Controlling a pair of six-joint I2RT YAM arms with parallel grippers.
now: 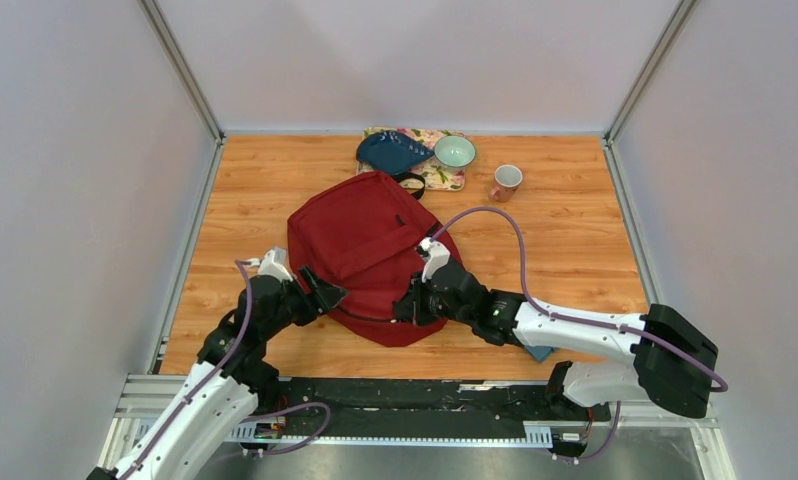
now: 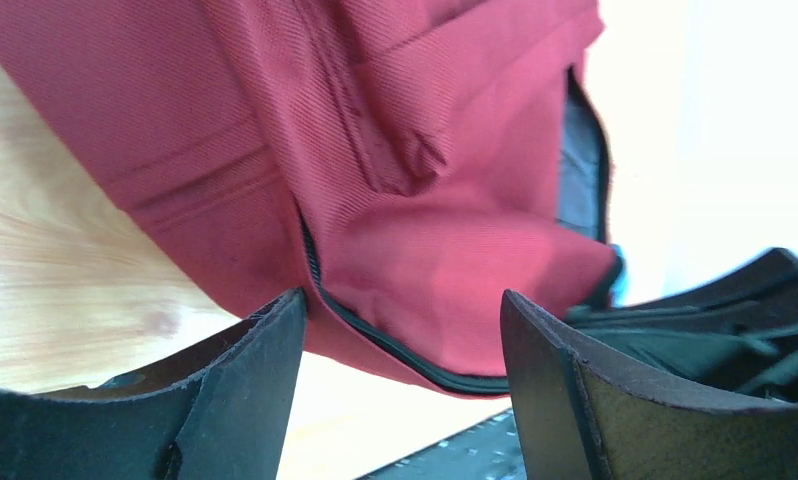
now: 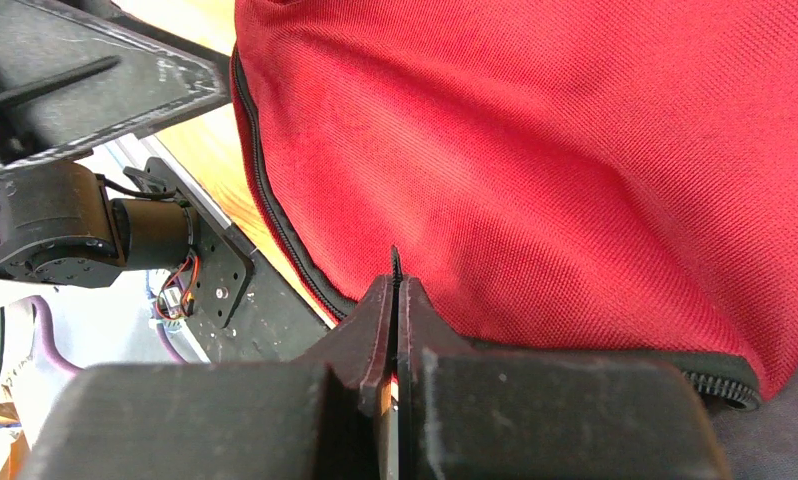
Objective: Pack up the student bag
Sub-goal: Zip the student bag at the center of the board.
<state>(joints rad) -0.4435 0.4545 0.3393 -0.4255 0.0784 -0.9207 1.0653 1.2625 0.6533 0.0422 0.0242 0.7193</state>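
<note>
Top external view has the student bag (image 1: 360, 240) lying flat in the middle of the desk (image 1: 575, 250), with both my hands at its near edge. My left hand (image 2: 400, 312) stands open, its fingers spread to either side of the bag's black zipper (image 2: 375, 340) at the near-left corner. I judge that it is ready to pin the fabric so the bag cannot slide. My right hand (image 3: 395, 290) is pinched closed on a thin black tab (image 3: 395, 262) at the bag's near rim, probably the zipper pull, so I can draw the opening apart. Beyond the bag's far side sit a blue wallet (image 1: 390, 152), a green bowl (image 1: 454, 151) and a mug (image 1: 505, 181); nothing looks packed yet.
</note>
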